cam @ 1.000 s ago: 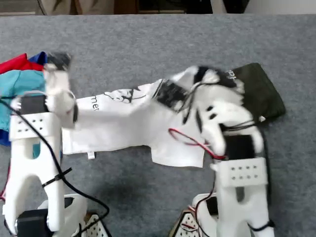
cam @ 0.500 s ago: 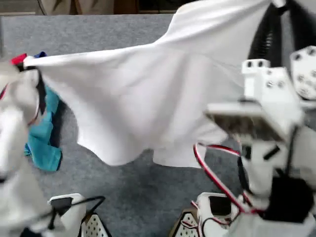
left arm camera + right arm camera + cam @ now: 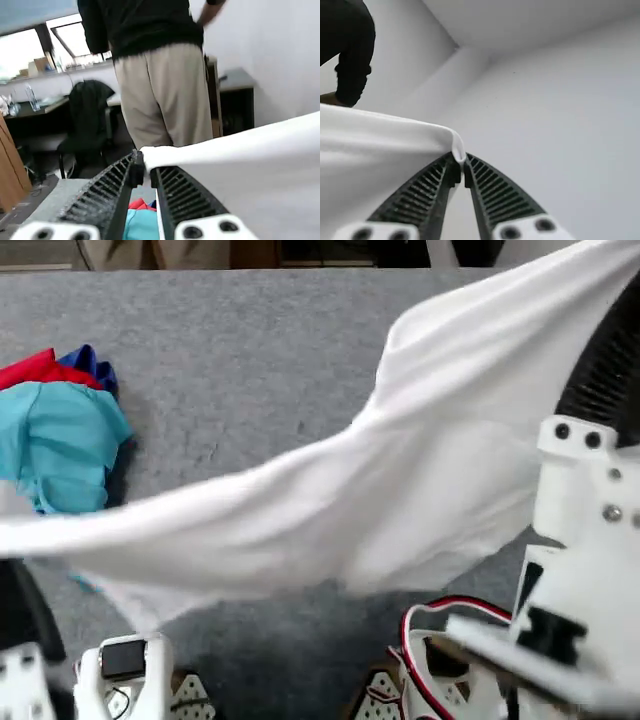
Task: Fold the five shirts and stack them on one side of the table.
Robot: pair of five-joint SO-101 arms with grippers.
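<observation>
Two edges of a limp white cloth shirt (image 3: 420,470) are pinched aloft. Left gripper (image 3: 142,171) clamps one, right gripper (image 3: 459,167) the other.

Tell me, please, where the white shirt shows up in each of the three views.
High view: the white shirt hangs stretched from the lower left edge to the top right corner.
Left wrist view: the left claw pinches the white shirt.
Right wrist view: the right claw pinches the white shirt.
Shared landmark: the teal shirt, at the high view's left, also beyond the left claw.
</observation>
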